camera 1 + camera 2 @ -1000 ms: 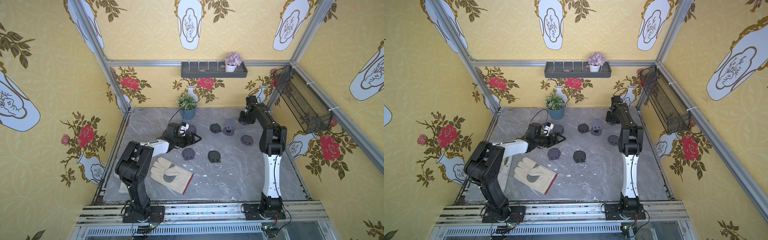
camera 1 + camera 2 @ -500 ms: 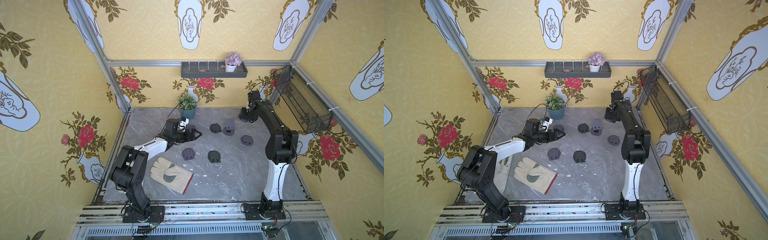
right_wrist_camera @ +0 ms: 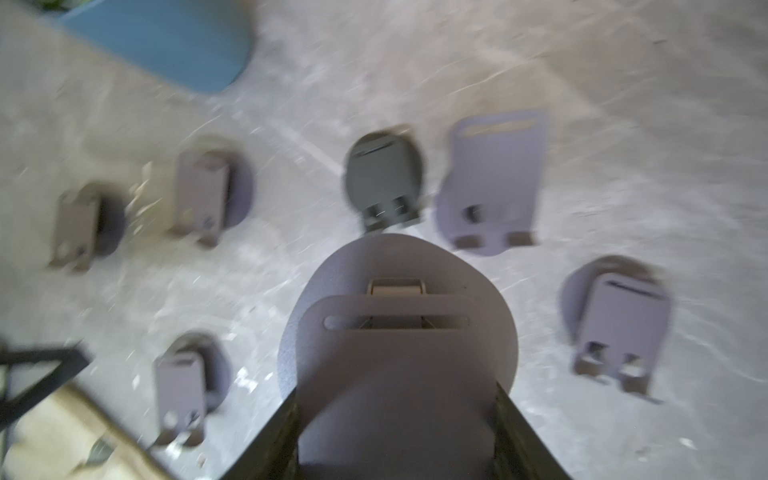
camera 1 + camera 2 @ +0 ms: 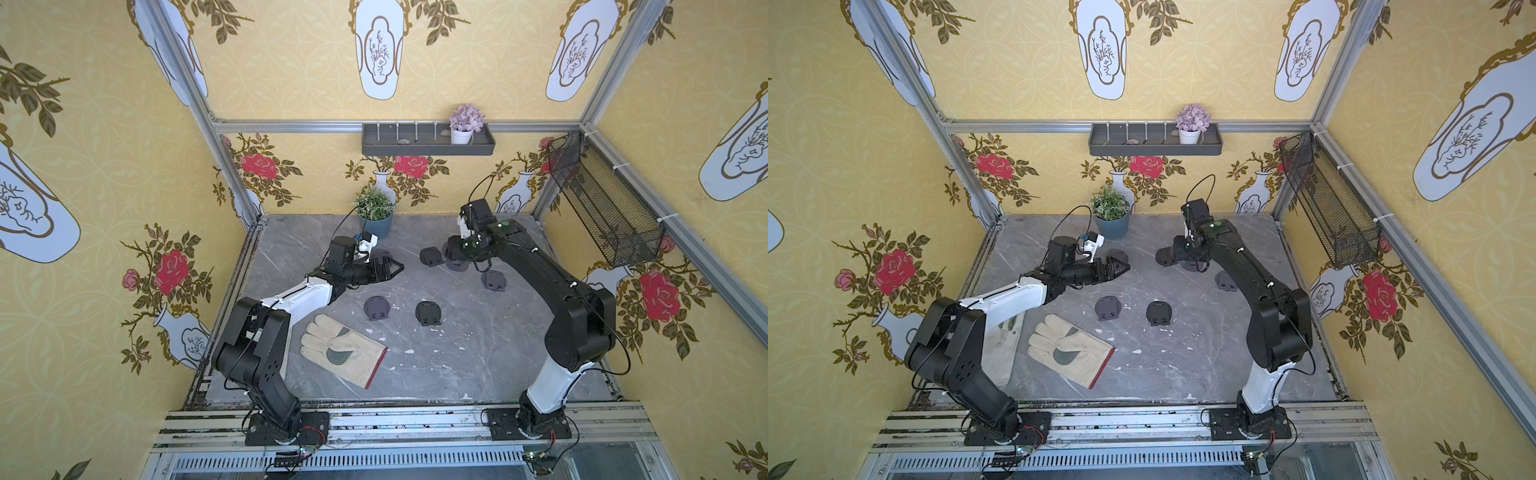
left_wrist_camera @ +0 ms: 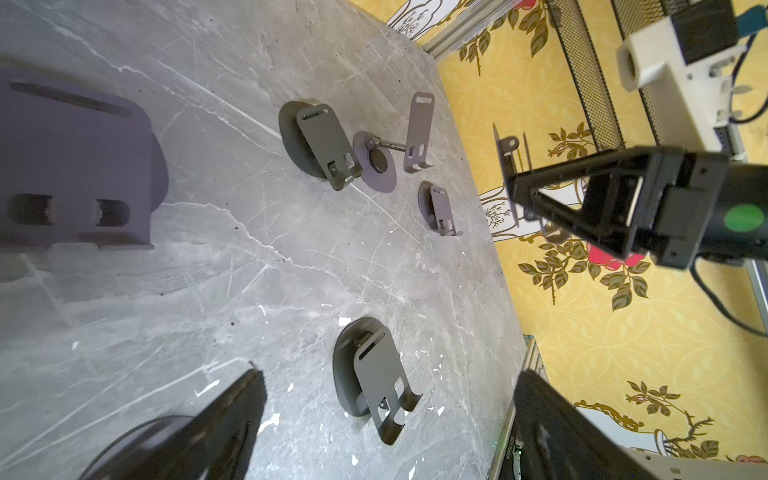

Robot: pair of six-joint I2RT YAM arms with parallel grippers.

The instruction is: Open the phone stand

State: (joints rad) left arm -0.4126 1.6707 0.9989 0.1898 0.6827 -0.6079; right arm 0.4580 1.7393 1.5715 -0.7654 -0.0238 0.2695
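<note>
The right arm (image 4: 540,274) has swung in from the far right corner toward the centre, the right fingers (image 3: 521,440) gripping a folded phone stand (image 3: 395,332) by its sides, raised clear of the worktop (image 4: 457,365); the left fingers (image 5: 232,419), spread wide and empty, have risen to face it. The unfolding pull appears to be next. Folded stands (image 4: 432,255) and an opened stand (image 5: 417,133) lie on the worktop below and around it; the glove (image 4: 340,349) lies near left, well apart.

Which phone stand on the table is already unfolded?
The open stand close beside a folded stand: its plate rises off the round base on an arm; the others on the table lie folded flat.
</note>
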